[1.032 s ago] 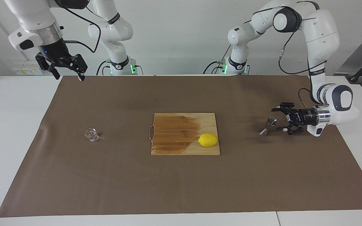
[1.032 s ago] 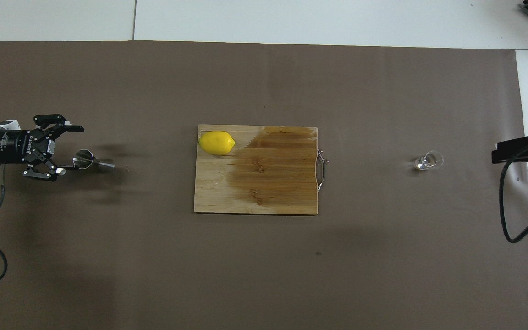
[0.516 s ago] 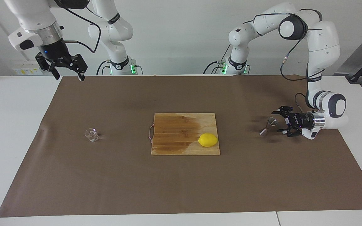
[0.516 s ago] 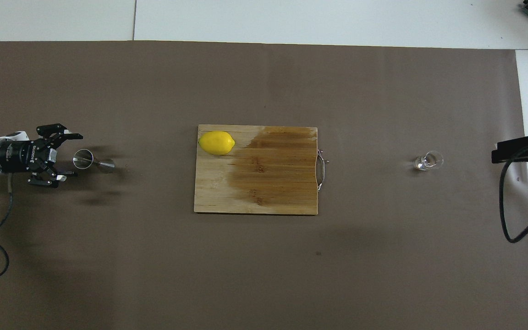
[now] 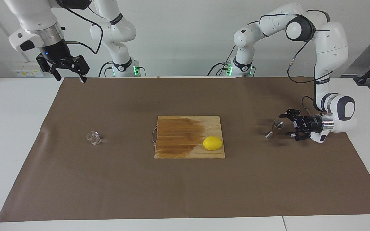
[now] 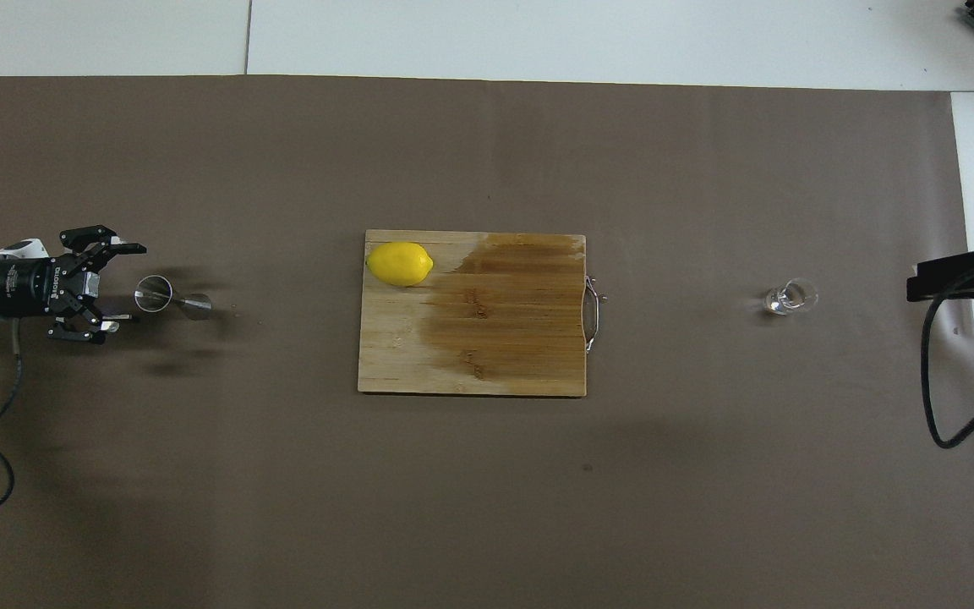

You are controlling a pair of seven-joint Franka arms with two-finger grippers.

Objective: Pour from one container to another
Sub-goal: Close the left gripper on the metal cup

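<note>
The small clear glass cup (image 5: 93,137) (image 6: 790,297) stands on the brown mat toward the right arm's end of the table. The steel jigger (image 5: 274,129) (image 6: 170,298) stands upright on the mat toward the left arm's end. My left gripper (image 5: 284,124) (image 6: 134,283) lies level and low beside the jigger, pointing at it. It is open, with a small gap between its fingertips and the jigger, and holds nothing. My right gripper (image 5: 71,76) hangs open and empty, high over the right arm's end of the mat, well apart from the cup.
A wooden cutting board (image 5: 178,128) (image 6: 495,338) with a dark wet patch lies mid-mat. A yellow lemon (image 5: 212,143) (image 6: 400,263) rests on its corner toward the jigger. A black part of the right arm (image 6: 956,277) with a cable juts in beside the cup.
My left gripper has come down a little beside the jigger, still open. The jigger, cup and right arm have not moved.
</note>
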